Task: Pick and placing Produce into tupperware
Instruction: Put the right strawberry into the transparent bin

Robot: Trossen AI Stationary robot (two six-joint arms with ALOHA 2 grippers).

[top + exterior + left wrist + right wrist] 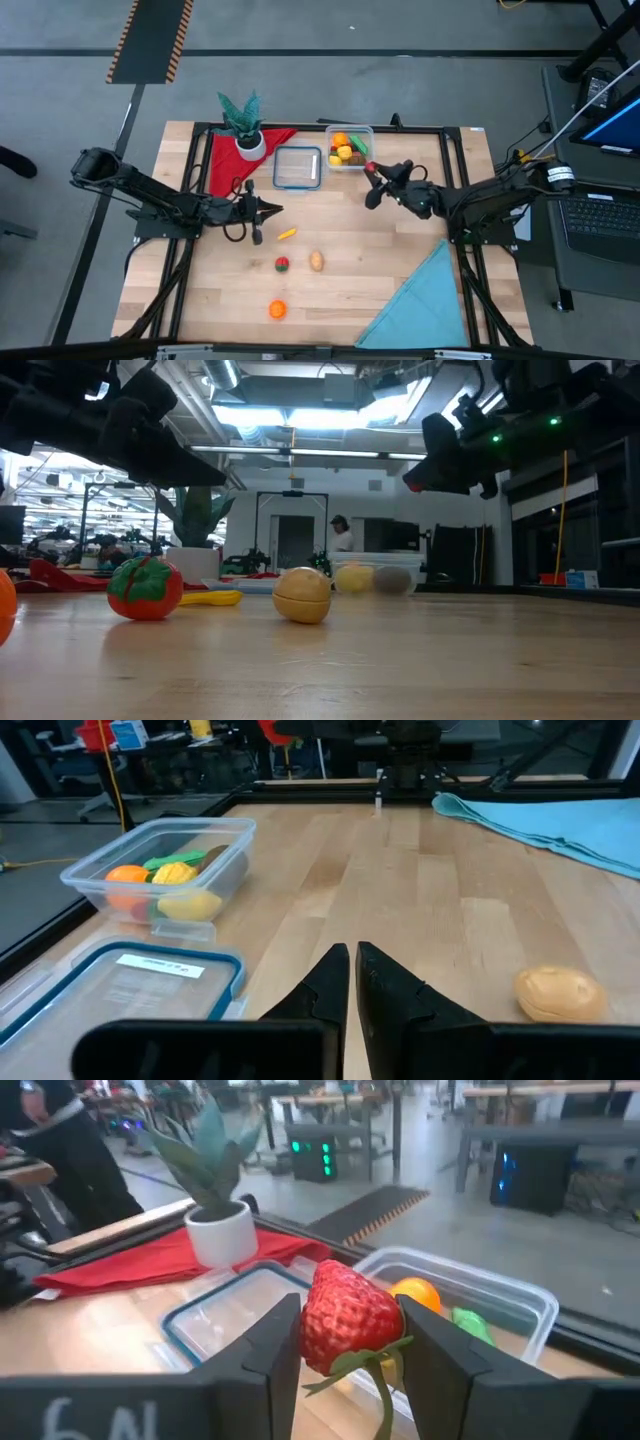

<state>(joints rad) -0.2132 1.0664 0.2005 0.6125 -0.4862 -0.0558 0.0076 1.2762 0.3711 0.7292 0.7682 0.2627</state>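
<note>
Four loose: a small orange round toy fruit [277, 310], a red tomato-like piece with a green top [282, 264], a tan potato-shaped piece [316, 262] and a thin yellow piece [287, 234] lie apart on the pale wooden surface [390, 270], not yet sorted.
Tub: the clear rounded-square plastic tupperware [349, 148] sits at the far edge with several pieces inside; its flat blue-rimmed lid [298, 167] lies beside it, leaving the top free.
Right end effector [350, 1348]: fingers clamped on a red toy strawberry [349, 1318], carried raised just short of the tub, probably for a drop from above.
Left end effector [353, 982]: fingers closed together on nothing, hanging near the yellow piece, seemingly waiting.
Bystanders: a green potted plant in a white pot [243, 124] on a red cloth [225, 160], and a blue cloth [420, 300] at the near corner.
</note>
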